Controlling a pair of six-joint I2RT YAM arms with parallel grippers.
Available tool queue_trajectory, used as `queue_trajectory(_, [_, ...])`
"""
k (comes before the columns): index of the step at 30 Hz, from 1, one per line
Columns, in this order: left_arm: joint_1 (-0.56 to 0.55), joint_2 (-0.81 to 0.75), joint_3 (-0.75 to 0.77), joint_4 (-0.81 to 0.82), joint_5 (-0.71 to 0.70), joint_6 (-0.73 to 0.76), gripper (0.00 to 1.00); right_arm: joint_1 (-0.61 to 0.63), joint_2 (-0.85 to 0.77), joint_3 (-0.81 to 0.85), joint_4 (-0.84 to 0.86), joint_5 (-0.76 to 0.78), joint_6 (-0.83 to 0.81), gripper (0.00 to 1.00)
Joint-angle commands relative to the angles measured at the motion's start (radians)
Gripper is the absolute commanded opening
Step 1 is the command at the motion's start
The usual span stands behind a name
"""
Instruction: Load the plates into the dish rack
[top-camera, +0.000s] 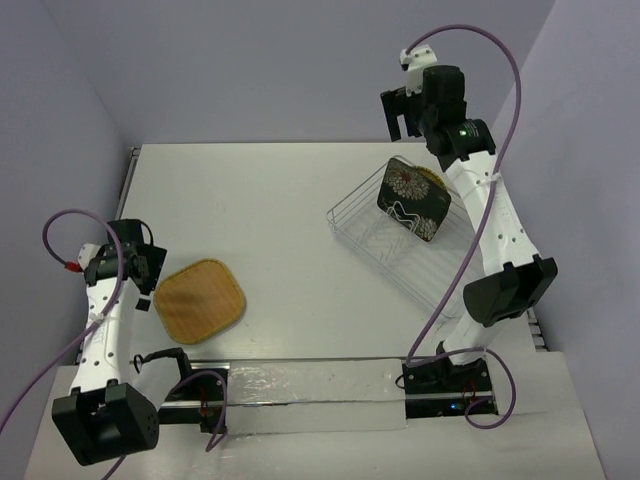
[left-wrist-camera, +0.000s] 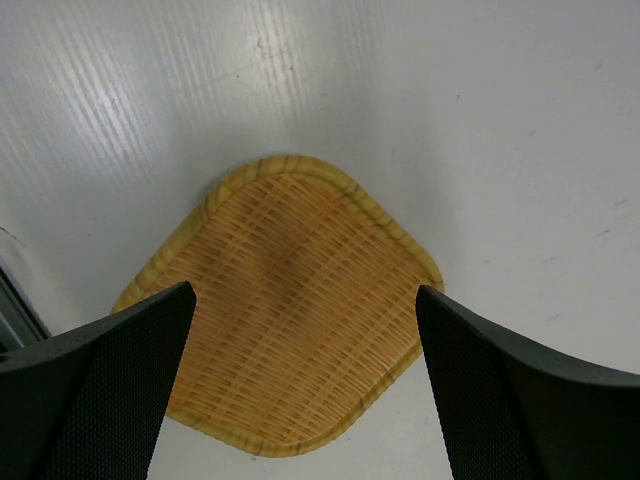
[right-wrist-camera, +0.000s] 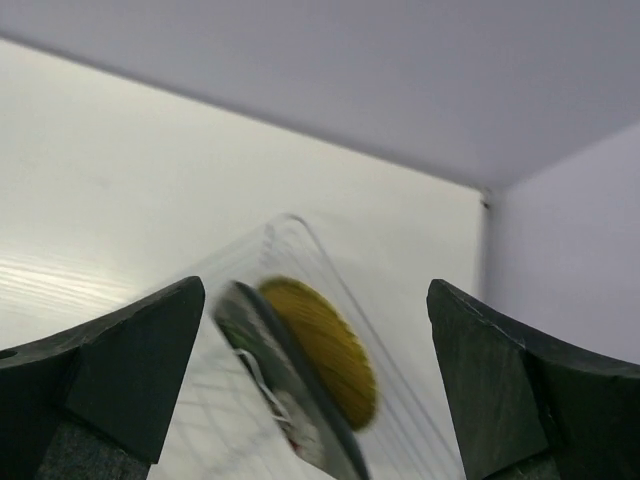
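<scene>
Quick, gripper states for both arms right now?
Left gripper: open, empty, over the woven tan plate.
Right gripper: open, empty, raised above the dish rack.

Robot test cell, lab-type setting rather than a home.

- Plain white table (top-camera: 300, 200), striped light reflections seen in the left wrist view.
- Bare lavender-grey walls (top-camera: 250, 60) box the table at far, left and right. A corner seam shows in the right wrist view.
- Left arm (top-camera: 108, 320) and right arm (top-camera: 495, 225), both white and black, are fixed at the near edge along a shiny strip (top-camera: 300, 385).
- Purple cables (top-camera: 463, 28) loop loose off both wrists.
- Green indicator light (top-camera: 462, 128) on the right arm.
- Household items: wire dish rack (top-camera: 372, 238) far right holding a flowered plate (top-camera: 410, 200), and a woven plate (top-camera: 200, 300) near left.
</scene>
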Motion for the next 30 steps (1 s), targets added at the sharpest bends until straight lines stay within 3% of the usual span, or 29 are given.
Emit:
queue_trajectory(1, [0.024, -0.027, -0.046, 0.033, 0.043, -0.02, 0.99, 0.04, -0.06, 0.031, 0.053, -0.317, 0.221, 1.0])
queue_trajectory(6, [0.04, -0.063, -0.097, 0.043, 0.041, -0.015, 0.99, 0.227, -0.075, -0.04, 0.098, -0.397, 0.28, 1.0])
queue_trajectory(9, [0.051, -0.085, -0.144, 0.069, 0.057, -0.021, 0.99, 0.309, -0.061, -0.129, 0.159, -0.541, 0.367, 1.0])
queue_trajectory(12, [0.054, -0.087, -0.189, 0.115, 0.094, -0.034, 0.99, 0.404, 0.006, -0.194, 0.207, -0.59, 0.436, 1.0])
queue_trajectory(23, [0.059, -0.047, -0.293, 0.228, 0.14, -0.051, 0.99, 0.614, 0.351, -0.151, 0.297, -0.608, 0.59, 1.0])
queue_trajectory(30, [0.06, -0.001, -0.308, 0.251, 0.145, -0.029, 0.99, 0.656, 0.537, -0.079, 0.312, -0.623, 0.668, 1.0])
